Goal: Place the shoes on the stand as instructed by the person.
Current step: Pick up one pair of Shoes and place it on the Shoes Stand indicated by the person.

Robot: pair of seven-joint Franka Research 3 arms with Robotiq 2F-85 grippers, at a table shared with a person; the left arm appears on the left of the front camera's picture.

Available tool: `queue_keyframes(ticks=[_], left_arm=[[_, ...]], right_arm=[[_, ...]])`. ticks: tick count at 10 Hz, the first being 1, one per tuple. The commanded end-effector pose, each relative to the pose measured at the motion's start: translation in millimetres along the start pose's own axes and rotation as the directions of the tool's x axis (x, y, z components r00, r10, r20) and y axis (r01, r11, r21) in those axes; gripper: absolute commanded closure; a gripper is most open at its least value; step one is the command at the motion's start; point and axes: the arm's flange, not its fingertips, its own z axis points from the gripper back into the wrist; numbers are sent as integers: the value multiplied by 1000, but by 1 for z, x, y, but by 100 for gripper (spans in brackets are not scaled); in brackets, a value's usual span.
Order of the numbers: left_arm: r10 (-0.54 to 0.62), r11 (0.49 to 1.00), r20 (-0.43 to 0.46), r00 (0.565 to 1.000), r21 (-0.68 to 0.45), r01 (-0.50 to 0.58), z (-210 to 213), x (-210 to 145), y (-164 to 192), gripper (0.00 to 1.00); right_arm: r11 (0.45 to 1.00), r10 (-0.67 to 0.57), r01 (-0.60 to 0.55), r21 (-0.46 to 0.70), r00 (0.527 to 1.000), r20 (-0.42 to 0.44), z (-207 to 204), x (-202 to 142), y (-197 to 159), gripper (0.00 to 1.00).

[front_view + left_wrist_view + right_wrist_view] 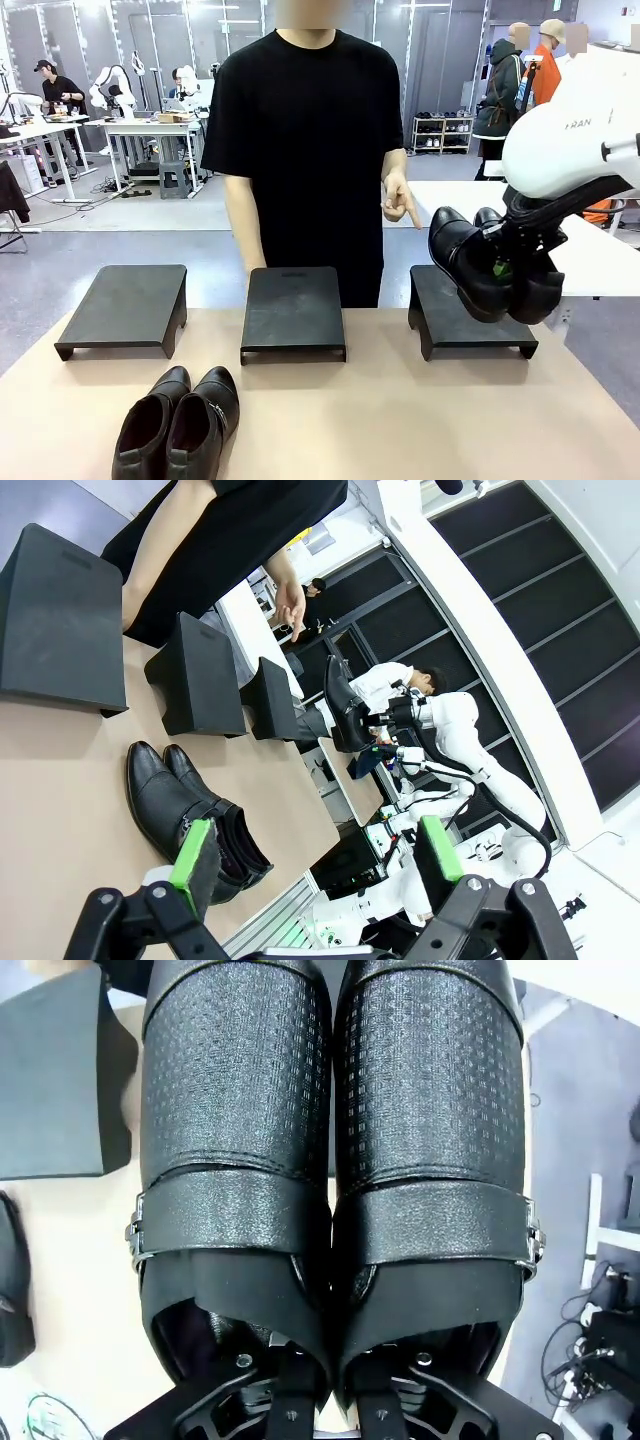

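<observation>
- Front view: the right pincer (pixel 503 264) is clamped shut on the held pair (pixel 468 262) of black shoes and carries it in the air, toes tipped up.
- The right-hand stand (pixel 470 328) sits just below that pincer, and the shoes hang clear of it. The middle stand (pixel 292 310) and left stand (pixel 125 305) lie off to the pincer's left. All three are bare.
- The person's hand (pixel 400 200) points a finger downward, up and to the left of the pincer.
- By my reckoning nothing is placed yet. One pair is close to going down, and the second pair (pixel 180 425) waits on the bench (pixel 420 420), well off to the pincer's lower left.
- Left wrist view: the left pincer (pixel 315 848) gapes fully open with nothing in it. The second pair lies on the bench just beyond its left pad.
- Right wrist view: the held pair runs straight away from the pincer, side by side. Its fingers seem tucked into the heel openings, pinching the inner sides together.
</observation>
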Motion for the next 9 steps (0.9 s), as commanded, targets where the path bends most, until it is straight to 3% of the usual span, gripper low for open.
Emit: queue_keyframes(ticks=[1,3,4,9], left_arm=[[-11,1000,-4,1000,-12,11,1,-1,0,0],[-11,1000,-4,1000,-12,11,1,-1,0,0],[-11,1000,-4,1000,-12,11,1,-1,0,0],[-11,1000,-4,1000,-12,11,1,-1,0,0]], right_arm=[[1000,3,-3,-3,1000,13,3,2,2,100],[1000,3,-3,-3,1000,13,3,2,2,100],[1000,2,-2,-1,1000,-9,-4,-2,1,92],[999,-22,23,-47,1000,9,-43,52,-8,92]])
